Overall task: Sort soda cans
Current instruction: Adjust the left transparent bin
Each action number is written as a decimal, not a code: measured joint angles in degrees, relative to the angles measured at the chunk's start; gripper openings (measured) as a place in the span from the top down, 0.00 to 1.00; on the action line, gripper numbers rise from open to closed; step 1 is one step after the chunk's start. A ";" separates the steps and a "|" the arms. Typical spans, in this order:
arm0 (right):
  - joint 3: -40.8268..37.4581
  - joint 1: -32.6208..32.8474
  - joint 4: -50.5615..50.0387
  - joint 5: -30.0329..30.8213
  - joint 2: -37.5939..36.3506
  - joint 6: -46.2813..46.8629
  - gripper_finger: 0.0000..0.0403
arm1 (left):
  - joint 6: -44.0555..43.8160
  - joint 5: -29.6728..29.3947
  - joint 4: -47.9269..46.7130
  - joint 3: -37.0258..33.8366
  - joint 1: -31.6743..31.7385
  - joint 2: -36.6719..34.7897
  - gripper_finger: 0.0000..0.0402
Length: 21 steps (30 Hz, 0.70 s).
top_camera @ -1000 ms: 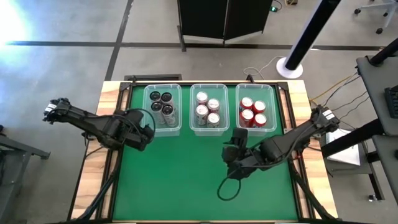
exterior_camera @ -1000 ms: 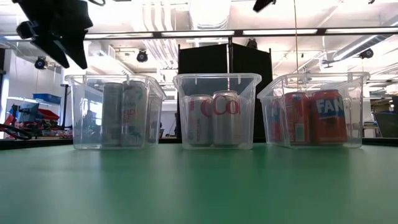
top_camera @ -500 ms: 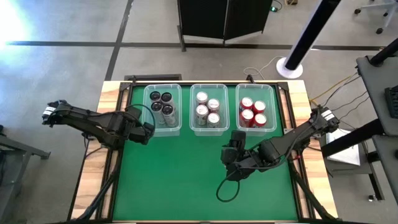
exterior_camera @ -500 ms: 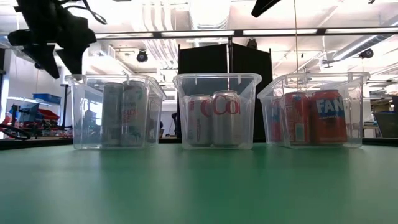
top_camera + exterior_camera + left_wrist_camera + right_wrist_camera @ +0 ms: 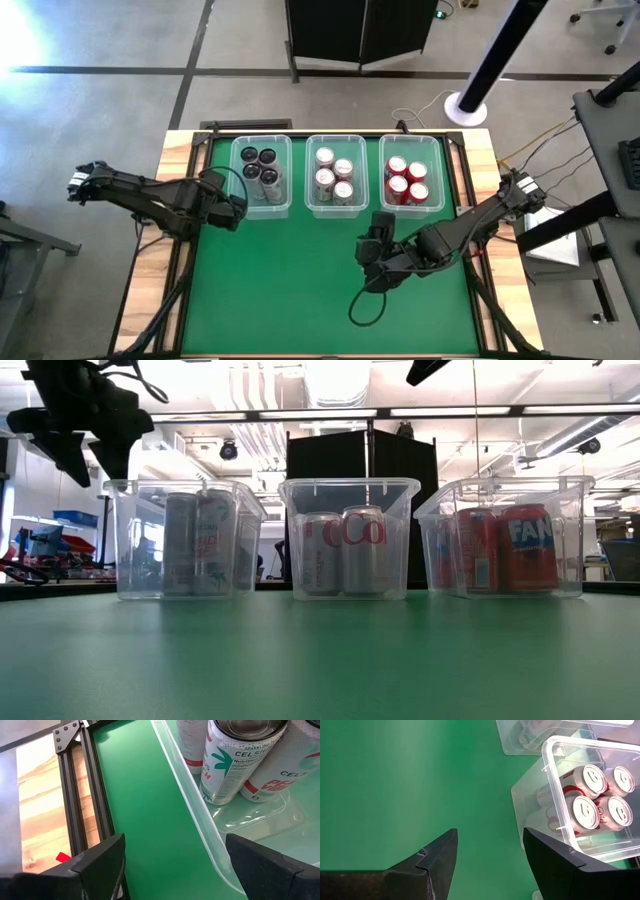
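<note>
Left claw beside white cans

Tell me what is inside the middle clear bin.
The middle bin holds four silver-white cans standing upright, silver tops showing in the high view. The low view shows only the front two; the back pair is hidden behind them. The bin floor under the cans is covered.
</note>
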 joint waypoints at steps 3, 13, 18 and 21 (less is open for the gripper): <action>0.00 0.00 0.07 -0.02 0.00 -0.01 0.46 | 0.00 0.00 -0.38 0.00 0.08 -0.02 0.19; 0.02 0.00 0.58 -0.02 0.00 -0.02 0.46 | 0.02 0.00 -1.31 0.00 0.11 -0.04 0.19; 0.02 0.00 0.66 -0.04 0.00 -0.25 0.46 | 0.02 0.00 -1.49 0.13 0.13 -0.10 0.19; 0.02 0.00 0.67 -0.04 0.00 -1.17 0.46 | 0.39 -0.19 -1.67 0.37 0.15 -0.15 0.19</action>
